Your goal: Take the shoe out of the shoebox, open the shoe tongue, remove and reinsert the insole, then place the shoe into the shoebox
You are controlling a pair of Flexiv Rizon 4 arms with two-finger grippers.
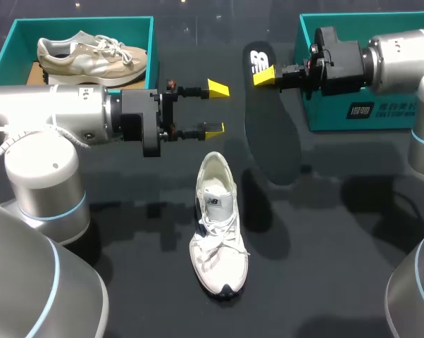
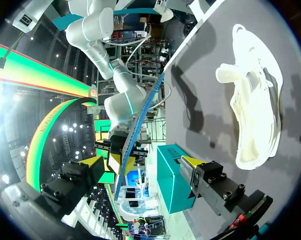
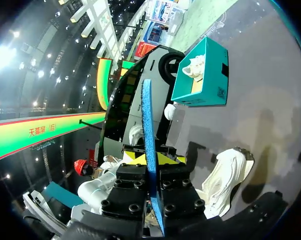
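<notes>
**Reinserting the Insole: Alignment and Support**

The right gripper point(image 1: 265, 76) is clamping the insole point(image 1: 270, 134) at its heel end, fingers closed across its thickness. The rest of the insole is hanging free above the table point(image 1: 325, 274), just beside the shoe point(image 1: 217, 232). The left gripper point(image 1: 215, 108) is standing wide open, holding nothing, and is hovering just beyond the shoe's heel.

Judged from this layout, the insole is out and reinsertion is the step in hand. For a clean result:

- The left gripper is best placed to steady the heel collar or hold the tongue back, so the shoe is not sliding while being loaded.
- The insole's toe end should be leading into the opening at a shallow angle, since the unsupported length is likely flexing and could fold against the laces.
- The grip should be releasing only once the heel end is seating flat.

The shoe is white, is sitting upright on its sole with its toe pointing toward the robot, and is showing loose laces and a wide opening. The insole is black on its upper face with a white logo near the heel; its edge is showing blue in the right wrist view. A teal shoebox point(image 1: 353, 113) is standing behind the right gripper.
</notes>
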